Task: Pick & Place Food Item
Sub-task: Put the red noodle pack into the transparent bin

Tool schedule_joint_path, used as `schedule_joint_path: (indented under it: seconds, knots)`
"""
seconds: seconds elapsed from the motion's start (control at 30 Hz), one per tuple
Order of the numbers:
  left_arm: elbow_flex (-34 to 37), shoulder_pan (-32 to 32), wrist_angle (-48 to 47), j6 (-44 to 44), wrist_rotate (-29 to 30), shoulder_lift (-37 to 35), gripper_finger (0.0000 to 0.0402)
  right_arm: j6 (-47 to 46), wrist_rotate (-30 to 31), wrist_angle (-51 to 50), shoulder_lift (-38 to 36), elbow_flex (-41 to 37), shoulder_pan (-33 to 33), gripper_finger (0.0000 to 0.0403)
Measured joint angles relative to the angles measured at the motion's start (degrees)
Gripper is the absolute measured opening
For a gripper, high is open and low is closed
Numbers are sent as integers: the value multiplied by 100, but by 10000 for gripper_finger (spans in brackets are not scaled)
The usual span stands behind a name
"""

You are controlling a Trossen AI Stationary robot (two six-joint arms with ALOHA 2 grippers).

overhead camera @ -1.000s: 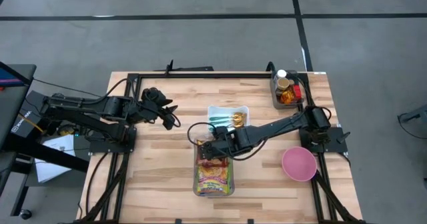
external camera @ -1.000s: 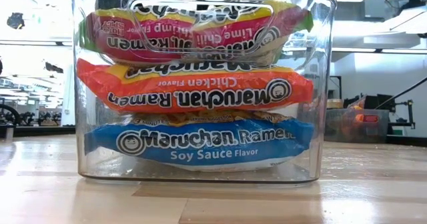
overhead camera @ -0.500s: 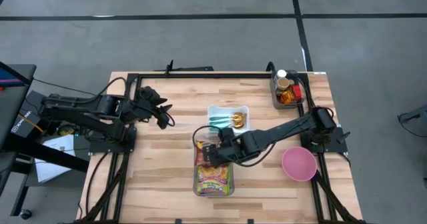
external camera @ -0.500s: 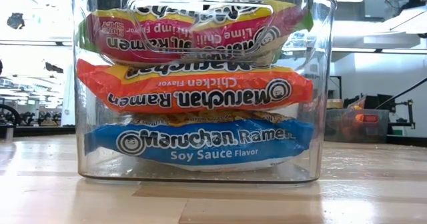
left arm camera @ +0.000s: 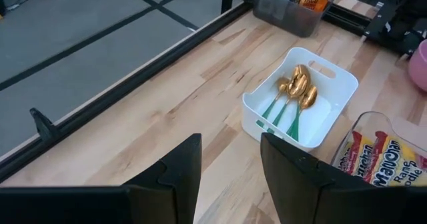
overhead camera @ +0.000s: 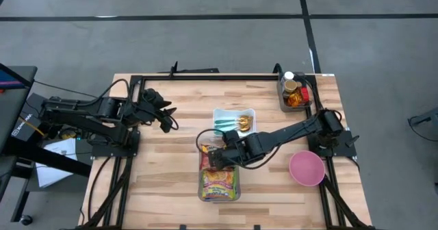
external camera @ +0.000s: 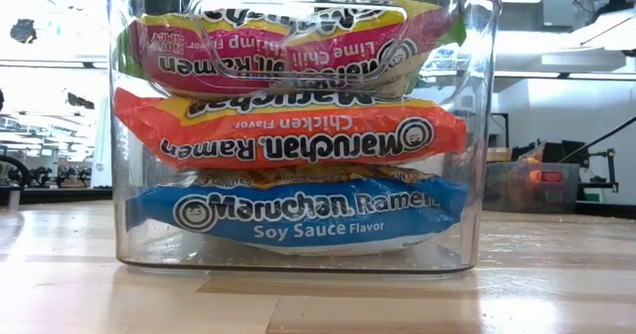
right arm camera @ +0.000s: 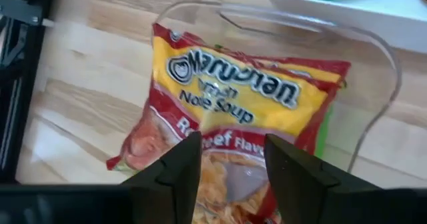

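- The right gripper (overhead camera: 217, 156) hangs over the far end of the clear bin (overhead camera: 202, 189) in the middle of the table; its fingers (right arm camera: 175, 177) stand apart, both above the top ramen packet (right arm camera: 233, 121).
- Whether the fingers press on that packet cannot be told; the packet's printed face lies below them.
- That top packet is red and yellow, a beef-flavor one, at the bin's far end with one end over the bin's rim.
- Seen level from the table, the bin (external camera: 482, 125) holds three more packets stacked flat: a pink lime chili shrimp packet (external camera: 288, 46) on top, an orange chicken packet (external camera: 288, 135) under it, a blue soy sauce packet (external camera: 298, 213) at the bottom.
- Just beyond the bin stands a white tray (overhead camera: 220, 113) with gold spoons (left arm camera: 297, 87) on green handles.
- A pink bowl (overhead camera: 306, 168) sits near the right edge of the wooden table (overhead camera: 164, 182).
- A small box of bottles (overhead camera: 294, 93) stands at the far right corner.
- The left gripper (overhead camera: 166, 113) waits above the left part of the table, fingers (left arm camera: 167, 177) apart and holding nothing.
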State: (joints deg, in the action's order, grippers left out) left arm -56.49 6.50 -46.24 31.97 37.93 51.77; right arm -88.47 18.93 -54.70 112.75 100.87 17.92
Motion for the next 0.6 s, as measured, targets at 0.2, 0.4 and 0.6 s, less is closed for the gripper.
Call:
schedule_joint_path:
  seconds: [0.2,0.4,0.6]
  knots:
    - [0,0,0,1,-4,0,149,239,-228,58,0,0,-132,156]
    - [0,0,0,2,-4,1,149,467,-459,174,37,1,-156,154]
    - [0,-2,11,15,-23,4,149,508,-781,202,319,5,-160,154]
